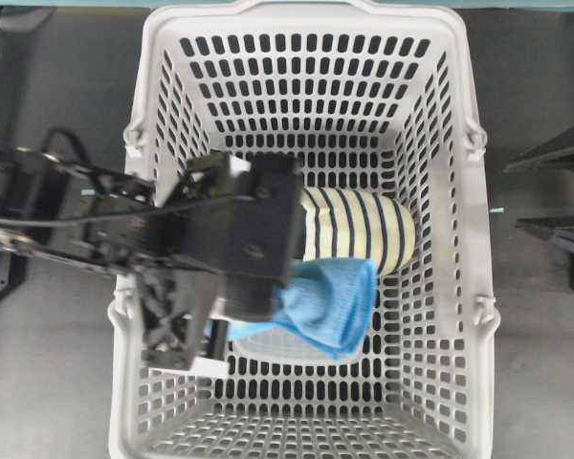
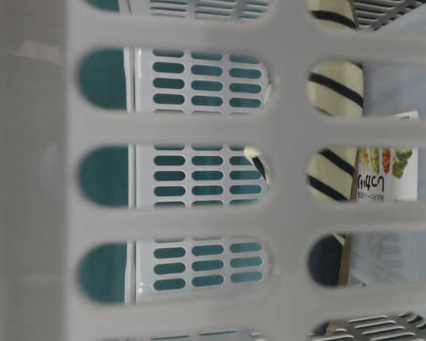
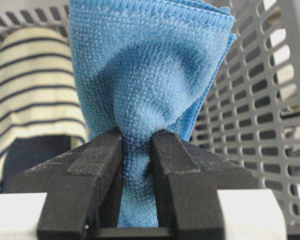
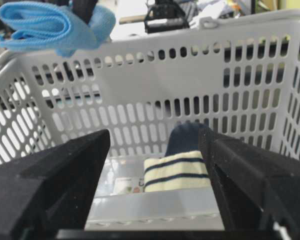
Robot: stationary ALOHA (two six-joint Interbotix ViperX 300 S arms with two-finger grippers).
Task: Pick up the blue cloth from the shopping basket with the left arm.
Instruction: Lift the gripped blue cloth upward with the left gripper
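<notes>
The blue cloth [image 1: 330, 301] hangs bunched above the inside of the shopping basket [image 1: 488, 316], pinched at one end by my left gripper [image 1: 268, 287]. In the left wrist view the left gripper [image 3: 136, 137] is shut on the cloth [image 3: 150, 75], which fans out past the fingertips. From the right wrist view the cloth [image 4: 50, 27] is up at the level of the basket's [image 4: 165, 85] far rim. My right gripper [image 4: 155, 140] stands open and holds nothing, outside the basket's right wall [image 1: 513, 196].
A cream-and-navy striped slipper [image 1: 364, 225] lies in the basket, just beyond the cloth [image 3: 32, 90] [image 4: 175, 172]. Beneath it is a pale packet with a printed label [image 2: 383, 174]. The table-level view looks through the basket's slotted wall [image 2: 284, 128].
</notes>
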